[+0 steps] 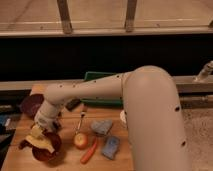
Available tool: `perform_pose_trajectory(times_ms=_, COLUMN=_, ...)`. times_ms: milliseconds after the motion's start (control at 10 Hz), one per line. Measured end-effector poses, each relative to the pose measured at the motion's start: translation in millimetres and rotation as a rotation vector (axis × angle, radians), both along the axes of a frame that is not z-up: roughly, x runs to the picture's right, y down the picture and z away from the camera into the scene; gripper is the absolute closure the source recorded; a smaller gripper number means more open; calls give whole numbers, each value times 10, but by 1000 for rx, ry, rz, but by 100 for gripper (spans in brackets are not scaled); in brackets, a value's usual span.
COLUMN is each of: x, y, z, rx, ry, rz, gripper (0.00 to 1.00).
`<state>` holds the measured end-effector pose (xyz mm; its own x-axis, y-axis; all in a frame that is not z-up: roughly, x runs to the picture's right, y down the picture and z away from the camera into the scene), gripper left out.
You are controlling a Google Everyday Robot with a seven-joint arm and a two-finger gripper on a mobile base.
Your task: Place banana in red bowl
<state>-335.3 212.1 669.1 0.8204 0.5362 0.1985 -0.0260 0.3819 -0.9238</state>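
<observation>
One big white arm (100, 92) sweeps across from the right and bends down to the near left corner of the wooden table (125, 162). Its end effector (41, 131) hangs right over the red bowl (47, 149), low enough that it covers the bowl's back rim from where I stand. The banana (39, 141) — pale yellow, lying slantwise — sits at the tip of the end effector and stretches over the bowl's left rim and into its opening; it looks to be gripped between the fingers, though the wrist hides the contact, so I can't tell for sure whether they are closed on it. Something dark pokes out at the bowl's left edge, too dim to name.

Behind the bowl, further back on the left, sits the darker maroon bowl (32, 104), well apart from the red one. Just right of the red bowl rests the apple (80, 141), yellow with a reddish side, and a thin pale stick-like object (82, 121) lies flat on the table behind it. Beside the apple, slanting toward the table's front edge, lies the carrot (89, 151). Next comes a grey crumpled cloth (101, 126) and, nearer the front, a blue sponge (110, 147) — the two lie close together. A green tray (95, 76) shows at the back, mostly hidden behind the arm.
</observation>
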Motion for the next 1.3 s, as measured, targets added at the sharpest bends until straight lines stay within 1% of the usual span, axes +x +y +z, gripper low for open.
perform_pose_trajectory(times_ms=200, x=-32, y=64, z=-1, rx=-13, ry=-5, rz=-8, gripper=84)
perform_pose_trajectory(times_ms=300, x=-7, y=87, z=15, rx=-21, ry=2, rz=-7, gripper=74)
perform_pose_trajectory(times_ms=500, x=70, y=96, z=58, rx=-33, ry=24, rz=4, gripper=52)
perform_pose_trajectory(times_ms=800, x=110, y=98, z=72, rx=-34, ry=34, rz=2, gripper=24)
perform_pose_trajectory(times_ms=900, x=130, y=92, z=72, rx=-32, ry=39, rz=0, gripper=20)
perform_pose_trajectory(times_ms=1100, x=183, y=60, z=61, rx=-19, ry=49, rz=2, gripper=20)
perform_pose_trajectory(times_ms=1200, x=202, y=27, z=48, rx=-7, ry=53, rz=3, gripper=20)
perform_pose_trajectory(times_ms=1300, x=233, y=-50, z=18, rx=16, ry=60, rz=2, gripper=20)
